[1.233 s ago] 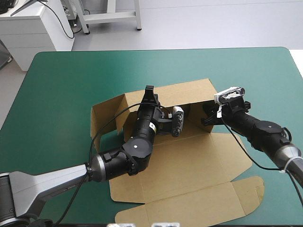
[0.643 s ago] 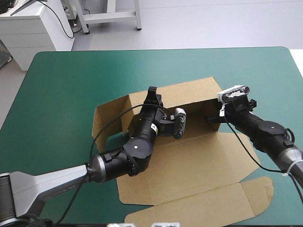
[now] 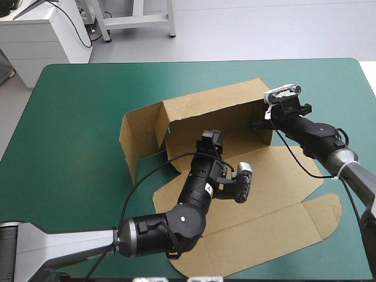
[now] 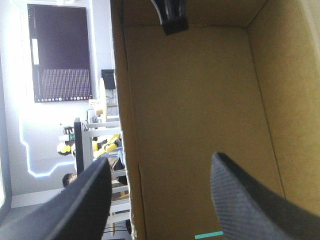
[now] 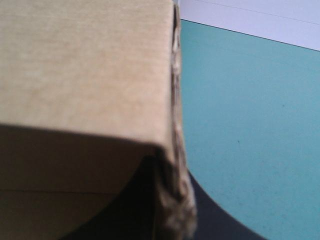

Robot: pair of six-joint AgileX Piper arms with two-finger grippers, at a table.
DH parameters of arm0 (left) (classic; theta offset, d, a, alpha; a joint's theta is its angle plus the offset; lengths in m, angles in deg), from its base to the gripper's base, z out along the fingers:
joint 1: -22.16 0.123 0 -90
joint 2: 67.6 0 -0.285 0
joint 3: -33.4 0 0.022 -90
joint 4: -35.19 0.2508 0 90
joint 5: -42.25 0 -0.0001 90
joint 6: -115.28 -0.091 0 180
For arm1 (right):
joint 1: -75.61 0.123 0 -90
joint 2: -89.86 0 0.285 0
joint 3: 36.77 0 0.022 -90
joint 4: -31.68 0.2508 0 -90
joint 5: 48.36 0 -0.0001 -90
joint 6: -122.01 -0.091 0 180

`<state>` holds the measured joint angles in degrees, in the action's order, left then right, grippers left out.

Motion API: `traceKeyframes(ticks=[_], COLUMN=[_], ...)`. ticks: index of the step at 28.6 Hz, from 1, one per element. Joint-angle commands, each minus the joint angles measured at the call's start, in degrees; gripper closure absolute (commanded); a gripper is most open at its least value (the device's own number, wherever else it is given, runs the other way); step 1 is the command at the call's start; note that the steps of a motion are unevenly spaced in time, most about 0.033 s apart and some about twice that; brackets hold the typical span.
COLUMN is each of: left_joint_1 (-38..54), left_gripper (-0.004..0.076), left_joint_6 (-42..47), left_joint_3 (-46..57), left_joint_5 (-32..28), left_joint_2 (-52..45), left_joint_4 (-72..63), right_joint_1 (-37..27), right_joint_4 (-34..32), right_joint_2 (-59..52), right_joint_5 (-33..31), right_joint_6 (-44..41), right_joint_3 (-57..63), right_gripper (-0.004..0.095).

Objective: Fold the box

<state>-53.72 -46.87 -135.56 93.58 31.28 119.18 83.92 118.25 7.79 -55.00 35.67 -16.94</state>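
Box [image 3: 217,108] edge inside right gripper [image 5: 172,200], plain only wrist-side.

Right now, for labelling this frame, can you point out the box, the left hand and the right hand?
box [image 3: 211,108]: high view, on its raised far wall.
left hand [image 4: 161,159]: left wrist view, midway between its open fingertips.
right hand [image 3: 259,124]: high view, at its fingertips pinching the wall's right end.

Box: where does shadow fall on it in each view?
High view: the box is evenly lit, soft shadow under its raised wall. Left wrist view: its inside is uniformly dim. Right wrist view: the far face is lit, the part by the right pincer dark.
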Motion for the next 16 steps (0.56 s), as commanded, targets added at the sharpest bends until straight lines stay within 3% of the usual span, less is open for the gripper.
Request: traceKeyframes(ticks=[1, 5, 9, 11, 12, 16], left_joint_1=[-1.84, -1.52, -1.52, -0.93, -0.23, 5.12], left_gripper=[0.0302, 0.0345, 0.0541, 0.0694, 0.0727, 0.0725], left_joint_6=[1.17, 0.16, -2.49, -5.79, -7.74, -20.36], left_joint_3=[-1.41, -1.54, -3.42, -5.70, -7.28, -14.56], left_joint_5=[3.38, 3.52, 1.92, 0.89, 0.33, -3.00], left_joint_2=[-2.21, -2.21, -2.32, -2.32, -2.43, -4.08], left_joint_4=[2.60, 2.30, 0.01, -4.78, -8.55, -31.00], right_joint_1=[-0.41, -2.88, -4.13, -4.13, -4.13, -4.13], right_joint_4=[-10.56, -32.59, -50.26, -54.89, -56.58, -59.13], right_joint_2=[0.55, 4.32, 6.67, 6.68, 6.68, 6.68], right_joint_5=[-3.75, -17.10, -25.24, -27.45, -28.48, -31.36], right_joint_6=[-7.77, -29.48, -47.28, -52.05, -53.96, -56.86], right_joint_3=[-3.35, -9.72, -16.38, -18.49, -19.55, -21.98], right_gripper=[0.0910, 0.0910, 0.0910, 0.0910, 0.0910, 0.0910])
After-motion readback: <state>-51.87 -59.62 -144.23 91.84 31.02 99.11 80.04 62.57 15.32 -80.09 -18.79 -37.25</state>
